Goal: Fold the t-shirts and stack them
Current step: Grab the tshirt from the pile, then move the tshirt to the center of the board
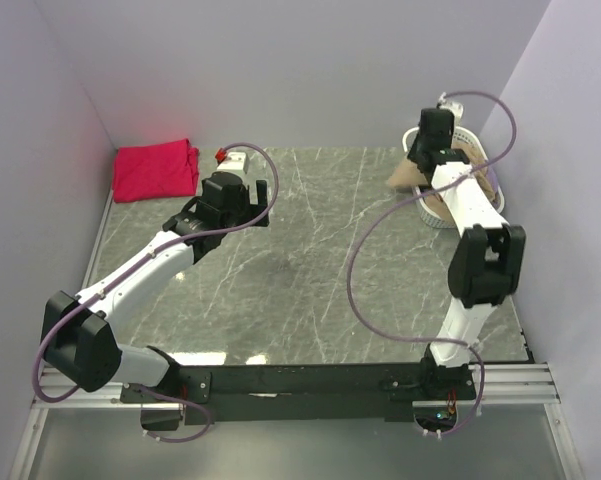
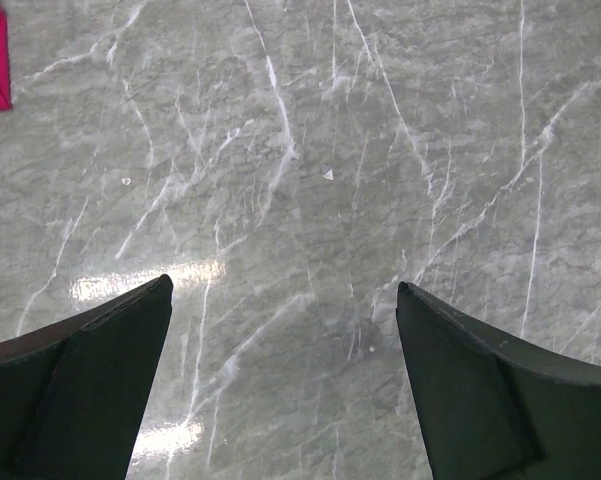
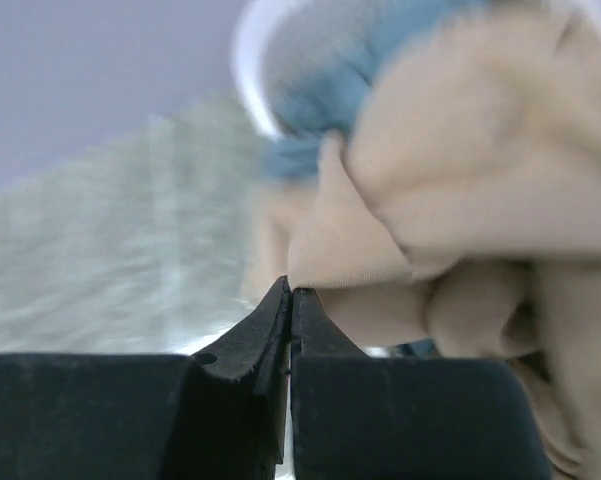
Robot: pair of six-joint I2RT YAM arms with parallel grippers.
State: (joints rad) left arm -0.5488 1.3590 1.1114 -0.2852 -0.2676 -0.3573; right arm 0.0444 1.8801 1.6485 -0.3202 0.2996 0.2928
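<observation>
Soft light, table point(image 2: 130, 285) glare; right wrist seemingly blurred.

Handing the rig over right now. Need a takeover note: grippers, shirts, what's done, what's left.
Left gripper: open, empty, over the table.
Right gripper: shut at the edge of the tan shirt; can't confirm the cloth is pinched.
Red shirt: back-left corner, looks folded.
Tan shirt: bunched in and over the basket at back right, beside a blue cloth.
Done: red one, apparently.
Left: pull the tan one out, fold it, stack the two.
</observation>
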